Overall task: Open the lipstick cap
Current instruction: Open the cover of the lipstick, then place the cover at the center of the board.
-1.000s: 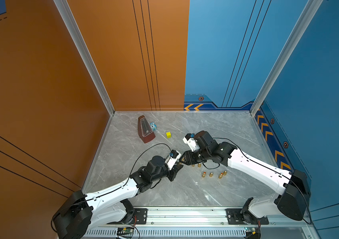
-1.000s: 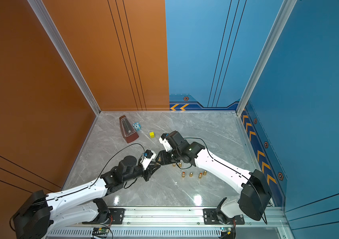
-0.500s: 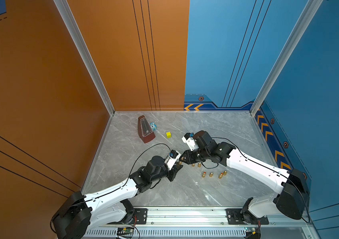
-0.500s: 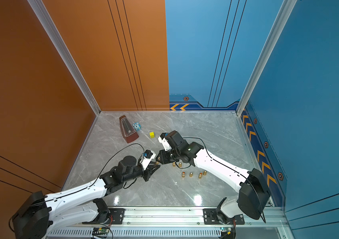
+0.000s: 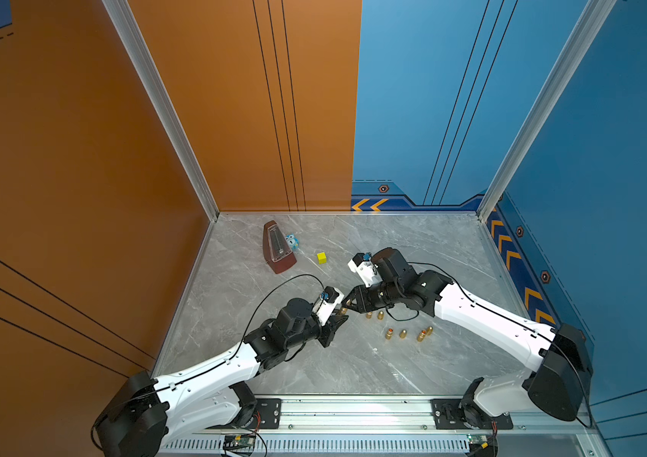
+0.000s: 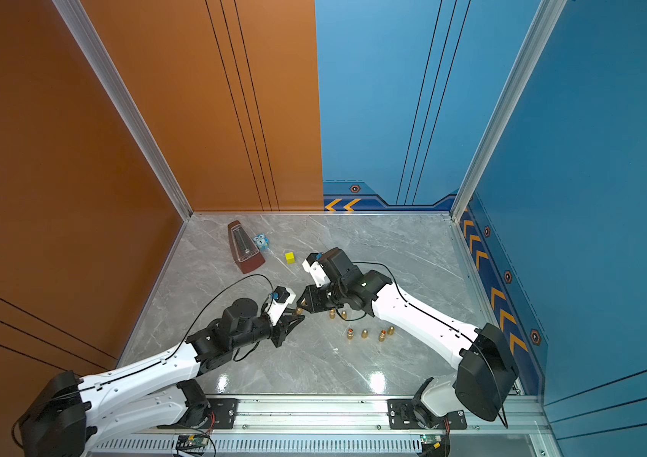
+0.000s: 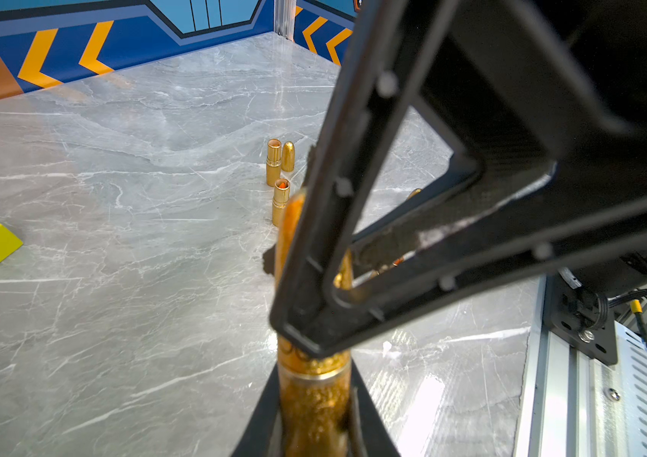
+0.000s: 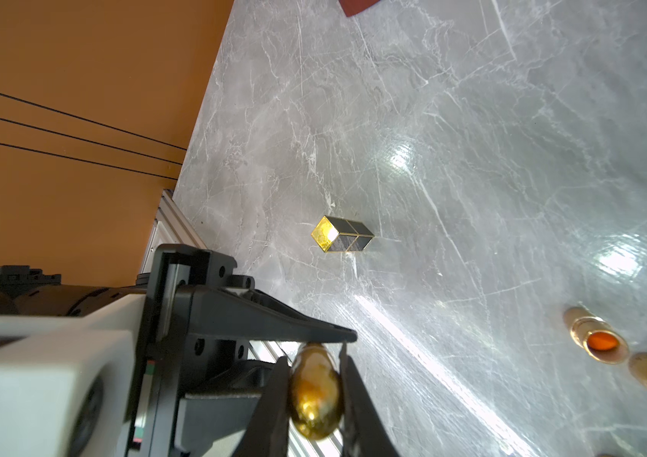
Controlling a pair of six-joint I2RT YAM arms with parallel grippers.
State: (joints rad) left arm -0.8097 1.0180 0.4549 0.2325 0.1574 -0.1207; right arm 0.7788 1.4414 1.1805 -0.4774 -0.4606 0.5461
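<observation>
A gold glitter lipstick [image 7: 314, 403] hangs above the table between my two arms, seen small in both top views [image 5: 344, 310] [image 6: 298, 311]. My left gripper [image 7: 314, 380] is shut on its body. Its rounded gold cap [image 8: 316, 395] sits on the body, the seam between them showing just past the left fingertips. My right gripper [image 8: 314, 370] is shut on that cap from the opposite side. In a top view the left gripper [image 5: 340, 316] and the right gripper [image 5: 349, 303] meet tip to tip.
Several other gold lipsticks [image 5: 403, 333] stand on the marble table [image 5: 353, 368] to the right of the grippers, some uncapped [image 7: 280, 200]. A yellow cube [image 5: 322, 257], a brown metronome [image 5: 277, 247] and a small blue toy [image 5: 291, 240] sit further back. A black-and-gold box [image 8: 341, 239] lies nearby.
My right gripper has shifted slightly toward the left gripper and its jaws have closed on the cap. The left arm holds the lipstick as before.
</observation>
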